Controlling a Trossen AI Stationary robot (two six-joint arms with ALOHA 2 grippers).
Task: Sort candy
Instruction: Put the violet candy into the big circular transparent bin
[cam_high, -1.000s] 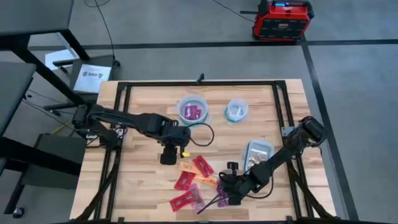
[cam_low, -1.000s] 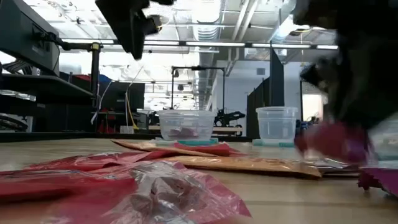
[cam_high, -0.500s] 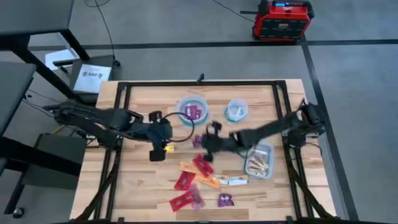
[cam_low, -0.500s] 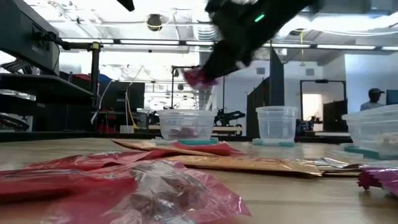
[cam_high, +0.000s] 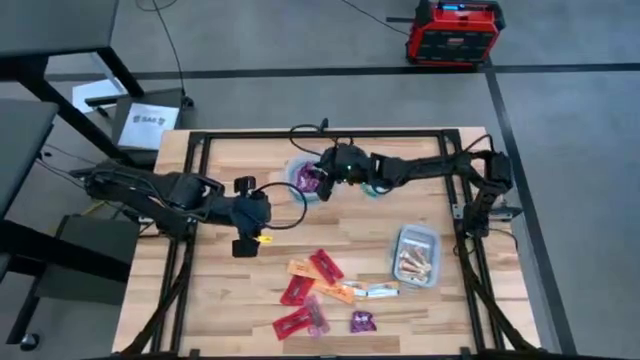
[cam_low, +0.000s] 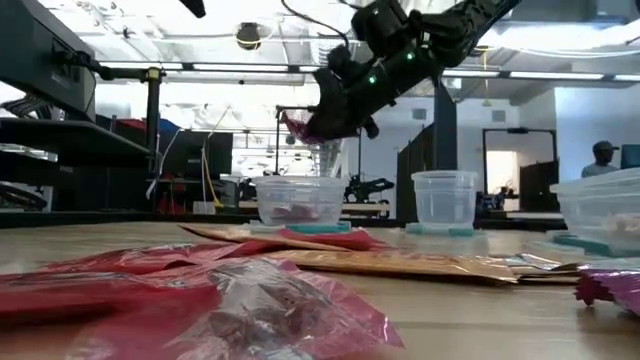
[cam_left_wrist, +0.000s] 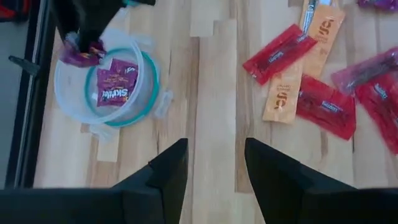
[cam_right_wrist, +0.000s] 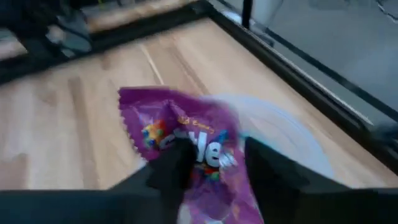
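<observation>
Two round clear bowls (cam_high: 307, 177) and (cam_high: 380, 177) and one rectangular tub (cam_high: 416, 255) sit on the wooden counter (cam_high: 220, 290), with about nine loose candy packets (cam_high: 325, 290) in red, orange, purple and silver at its near middle. The right claw (cam_high: 322, 183), closed on a purple candy packet (cam_right_wrist: 186, 143), has moved since half a second ago from mid-counter to above the left bowl, which already holds purple packets. The left claw (cam_high: 243, 246) has barely shifted, its fingers parted and holding nothing; a workshop lies beyond.
</observation>
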